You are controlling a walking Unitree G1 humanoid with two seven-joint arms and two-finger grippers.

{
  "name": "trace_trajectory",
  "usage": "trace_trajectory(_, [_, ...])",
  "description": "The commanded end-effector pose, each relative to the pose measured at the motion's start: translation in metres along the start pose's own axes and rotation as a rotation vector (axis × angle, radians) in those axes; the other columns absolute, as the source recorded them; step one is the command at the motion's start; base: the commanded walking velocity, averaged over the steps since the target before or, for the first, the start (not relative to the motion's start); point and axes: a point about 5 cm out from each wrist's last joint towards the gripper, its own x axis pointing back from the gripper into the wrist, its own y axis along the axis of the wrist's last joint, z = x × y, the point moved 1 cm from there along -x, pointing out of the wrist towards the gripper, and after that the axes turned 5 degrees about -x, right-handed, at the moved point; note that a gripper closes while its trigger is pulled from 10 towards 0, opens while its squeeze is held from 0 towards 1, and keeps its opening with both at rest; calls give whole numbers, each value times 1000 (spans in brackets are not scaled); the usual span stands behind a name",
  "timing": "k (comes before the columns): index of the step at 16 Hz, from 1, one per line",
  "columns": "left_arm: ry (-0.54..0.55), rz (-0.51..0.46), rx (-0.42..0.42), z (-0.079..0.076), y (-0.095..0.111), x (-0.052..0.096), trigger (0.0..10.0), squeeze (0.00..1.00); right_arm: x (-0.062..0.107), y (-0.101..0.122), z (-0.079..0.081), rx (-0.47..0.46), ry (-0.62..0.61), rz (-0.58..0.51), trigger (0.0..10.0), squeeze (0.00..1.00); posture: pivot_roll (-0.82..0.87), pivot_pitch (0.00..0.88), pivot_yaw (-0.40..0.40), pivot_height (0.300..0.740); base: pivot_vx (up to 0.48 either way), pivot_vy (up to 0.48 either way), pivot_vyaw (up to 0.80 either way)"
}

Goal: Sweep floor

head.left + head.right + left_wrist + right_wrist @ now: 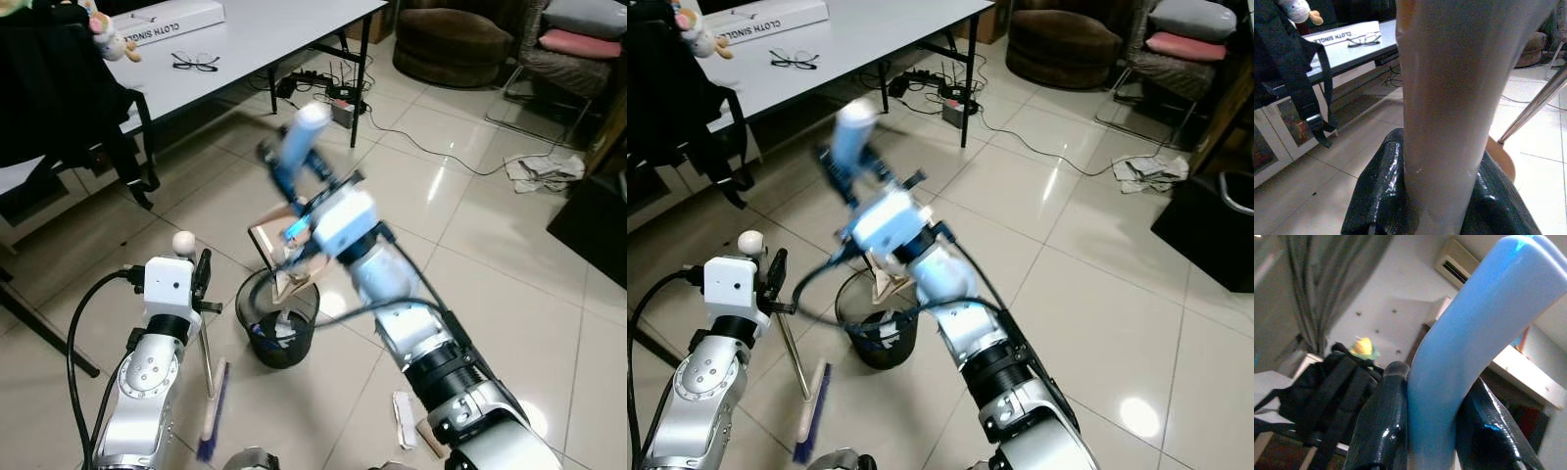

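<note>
We stood on a glossy tiled floor [509, 294], and the biggest thing beyond our pincers was the white table [265, 29], well ahead of both and off to the left, with a black backpack [49, 88] at its near edge, a white box [162, 22] and a pair of glasses [195, 64] on top.

Our right gripper [1432, 431] was raised out in front of us, above and a little past the black waste bin [277, 328]. Its two fingers [1381, 431] were pinched on the light blue handle of the dustpan [299, 147] — the handle ran up and away from the pincer, blurred, while the pan's tan end [289, 259] hung just below it, tipped over the bin's mouth. Crumpled pale scraps lay inside the bin.

Our left gripper [1440, 196] was lower, left of the bin and just beside it, fingers [1376, 191] pressed against the broom [209, 392] — its pale handle knob [183, 241] showed just above the pincer, the metal shaft slanted down from it, and the blue-bristled head rested on the tiles below, near the bin's base.

A scrap of paper [404, 419] lay on the floor under our right forearm.
</note>
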Motion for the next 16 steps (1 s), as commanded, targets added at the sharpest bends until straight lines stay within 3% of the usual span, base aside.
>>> trace_trajectory(1, [-3,-39,-22,0,10,-2,10000,0,-3,9,5,33,48,-71,10000,0,43,52,19,740,0,0,0])
trace_trajectory(3, [-6,-40,-25,-1,10,-2,10000,0,2,8,22,50,140,-81,10000,0,42,51,17,740,0,0,0])
trace_trajectory(6, [-8,-41,-26,-2,10,-2,10000,0,6,7,32,93,218,-89,10000,0,40,51,16,740,0,0,0])
trace_trajectory(13, [-14,-39,-27,-4,10,-2,10000,0,9,4,38,172,291,-86,10000,0,39,50,12,740,0,0,0])
trace_trajectory(14, [-21,-39,-29,-5,10,-2,10000,0,6,4,28,189,237,-68,10000,0,40,51,8,740,0,0,0])
trace_trajectory(15, [-39,-38,-32,-7,11,-2,10000,0,0,3,7,207,117,-35,10000,0,41,51,7,740,0,0,0])
trace_trajectory(16, [-69,-30,-28,-10,11,-3,10000,0,-6,6,-27,204,-82,3,10000,0,38,53,8,740,0,0,0])
